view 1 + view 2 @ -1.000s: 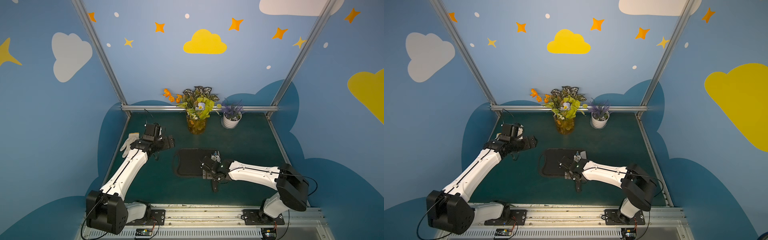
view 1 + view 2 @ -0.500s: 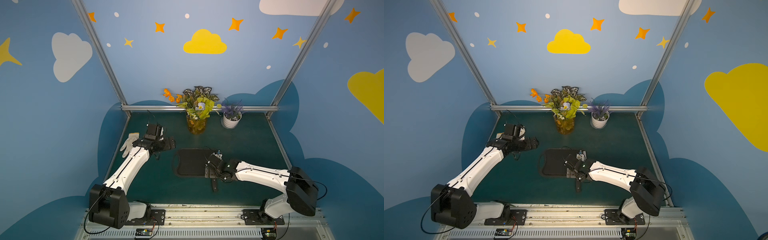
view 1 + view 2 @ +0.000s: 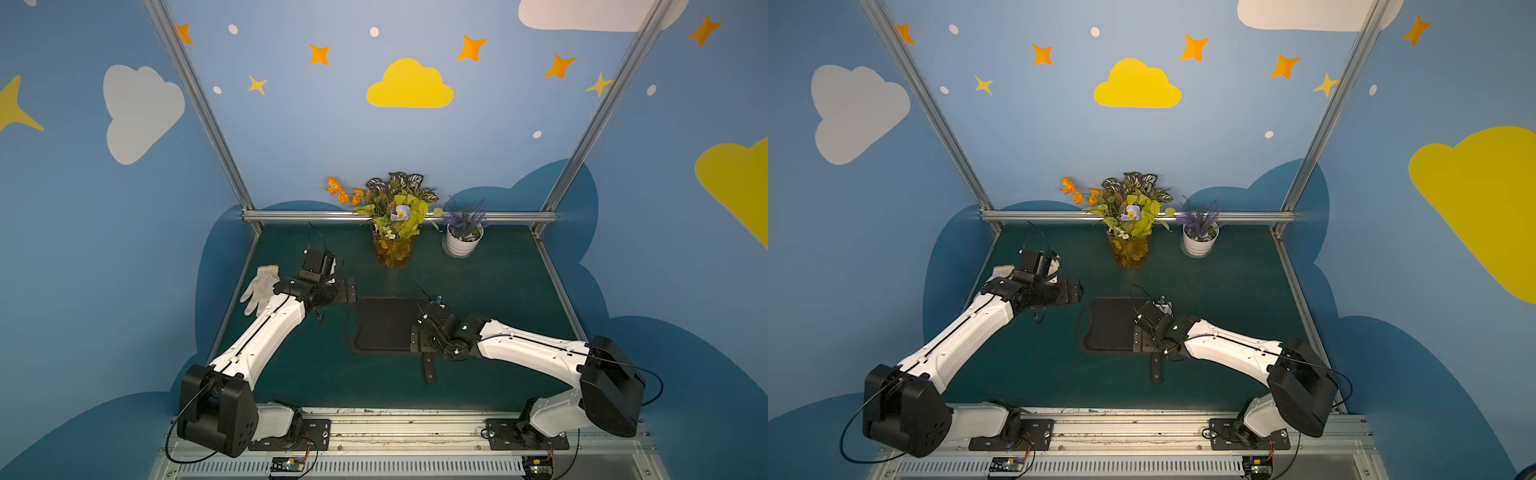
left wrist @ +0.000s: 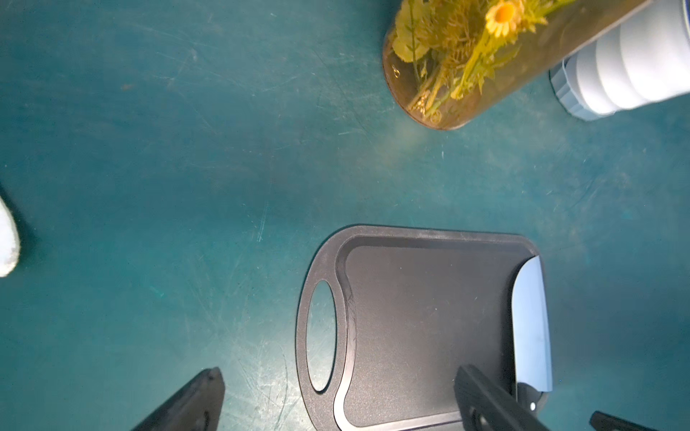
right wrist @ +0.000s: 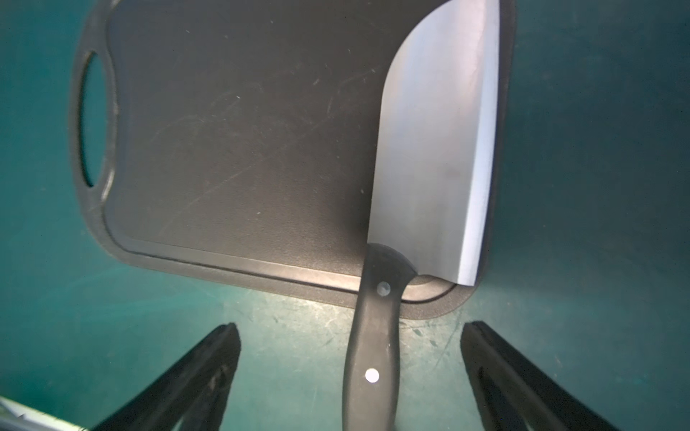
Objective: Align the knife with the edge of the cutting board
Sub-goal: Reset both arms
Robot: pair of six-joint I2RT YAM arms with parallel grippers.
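We see the right arm [image 3: 528,353] stretched low across the green mat [image 3: 498,291]. The cleaver [image 5: 433,149] lies flat on the cutting board [image 5: 242,149], its blade close along the short edge opposite the handle slot and its black handle jutting off the board onto the mat. The right gripper [image 5: 351,328] straddles that handle, fingers spread wide and clear of it. The left arm [image 3: 266,336] reaches forward. Its left gripper [image 3: 349,291] is spread too, holding nothing, near the board's slot end.

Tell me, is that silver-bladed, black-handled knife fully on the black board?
Partly: the knife has its silver blade flat on the black board, handle overhanging the green table.
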